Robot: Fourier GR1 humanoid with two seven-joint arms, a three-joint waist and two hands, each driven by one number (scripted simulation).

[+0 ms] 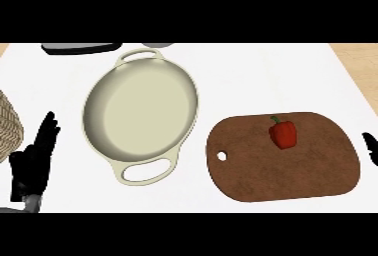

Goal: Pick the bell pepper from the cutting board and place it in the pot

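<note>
A red bell pepper [283, 133] with a green stem lies on the upper middle part of a brown cutting board [258, 175]. Left of the board sits a cream oval pot [100, 100] with a loop handle at each end, empty inside. My left hand [33, 160] rests at the left edge, fingers straight and pointing up, well apart from the pot. Only a sliver of my right hand [369, 148] shows at the right edge, just past the board's right side; its fingers cannot be made out.
A woven basket [9, 127] pokes in at the left edge above my left hand. A dark flat object [80, 48] and a grey round thing [156, 44] lie at the counter's far edge. Wooden floor shows past the counter's right corner.
</note>
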